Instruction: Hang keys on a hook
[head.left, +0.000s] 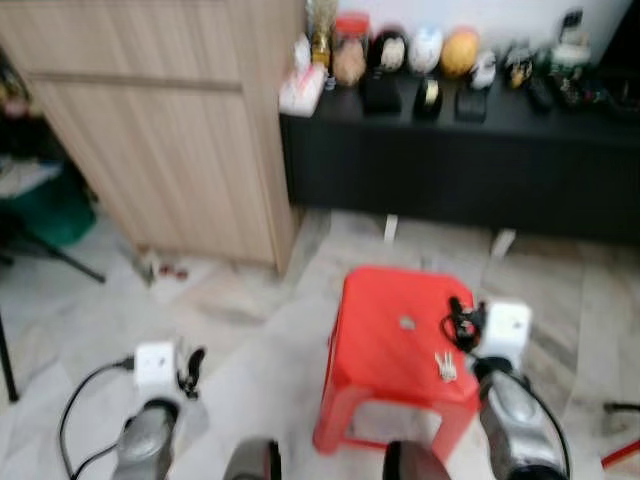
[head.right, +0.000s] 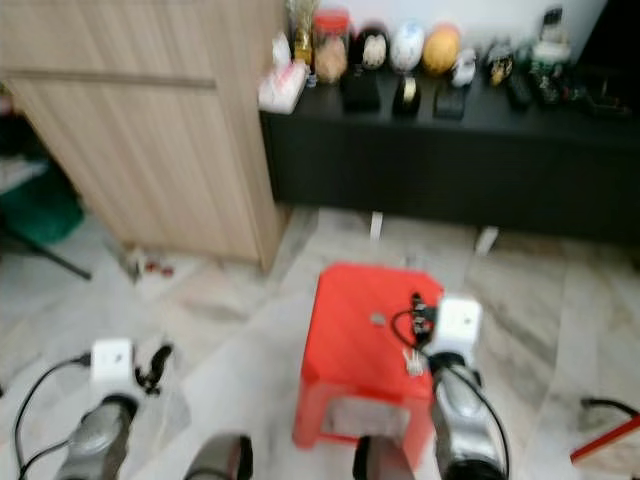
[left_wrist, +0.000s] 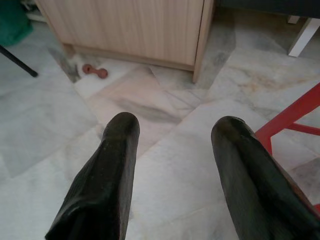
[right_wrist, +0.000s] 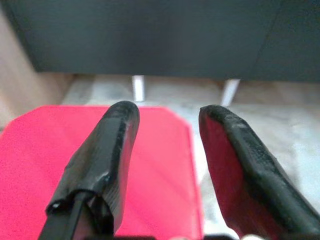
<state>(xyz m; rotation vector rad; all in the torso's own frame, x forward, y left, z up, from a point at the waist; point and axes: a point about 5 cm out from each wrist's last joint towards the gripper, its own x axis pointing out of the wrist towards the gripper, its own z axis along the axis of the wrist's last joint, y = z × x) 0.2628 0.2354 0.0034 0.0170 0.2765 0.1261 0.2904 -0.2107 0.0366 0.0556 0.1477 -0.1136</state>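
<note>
one keys (head.left: 445, 366) bunch on one red stool (head.left: 385, 345) | both grippers' jaws wide, holding nothing

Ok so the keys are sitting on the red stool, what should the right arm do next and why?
Probably lower the right gripper a little toward the keys on the red stool. Its fingers are open with nothing between them, hovering over the stool's top, and the keys lie near the stool's right edge, just beside that arm. The left gripper is open over the floor, away from the stool.
</note>
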